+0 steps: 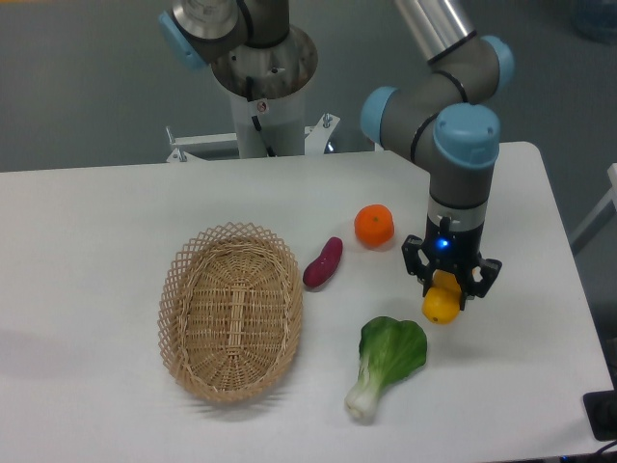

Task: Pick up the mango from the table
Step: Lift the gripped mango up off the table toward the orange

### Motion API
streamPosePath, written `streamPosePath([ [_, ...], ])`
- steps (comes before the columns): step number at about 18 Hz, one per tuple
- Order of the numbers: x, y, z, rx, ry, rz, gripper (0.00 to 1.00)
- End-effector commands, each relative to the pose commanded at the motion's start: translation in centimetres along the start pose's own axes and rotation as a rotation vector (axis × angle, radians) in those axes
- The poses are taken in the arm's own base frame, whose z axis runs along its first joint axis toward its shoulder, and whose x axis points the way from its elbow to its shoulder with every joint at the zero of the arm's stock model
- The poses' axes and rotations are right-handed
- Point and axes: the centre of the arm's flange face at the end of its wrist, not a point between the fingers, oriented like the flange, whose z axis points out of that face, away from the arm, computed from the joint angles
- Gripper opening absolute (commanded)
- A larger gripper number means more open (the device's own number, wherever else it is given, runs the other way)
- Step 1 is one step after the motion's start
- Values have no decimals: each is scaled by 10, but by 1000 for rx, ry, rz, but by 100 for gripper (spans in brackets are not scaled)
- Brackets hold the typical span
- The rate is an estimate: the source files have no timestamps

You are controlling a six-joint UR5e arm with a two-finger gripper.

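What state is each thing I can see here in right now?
gripper: shut on the mango, pointing down
mango: held between the fingers, appears raised off the table
table: white, flat, bears the other things
orange: resting on the table, untouched
sweet potato: lying beside the basket
basket: upright, empty
bok choy: lying flat on the table

Light: bright, even, from overhead.
Shadows: faint on the flat white table (116, 203).
Focus: slightly soft throughout.

Mango (442, 305) top behind the jaws
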Motion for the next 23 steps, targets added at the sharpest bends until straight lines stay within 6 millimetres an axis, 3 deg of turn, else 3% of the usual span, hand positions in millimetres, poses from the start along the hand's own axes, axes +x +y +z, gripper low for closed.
streamPosePath([
  [4, 24, -30, -27, 48, -14, 12, 51],
  [10, 33, -42, -58, 97, -34, -69, 51],
  [15, 40, -53, -69, 118, -38, -96, 51],
  [23, 47, -60, -69, 122, -35, -85, 51],
])
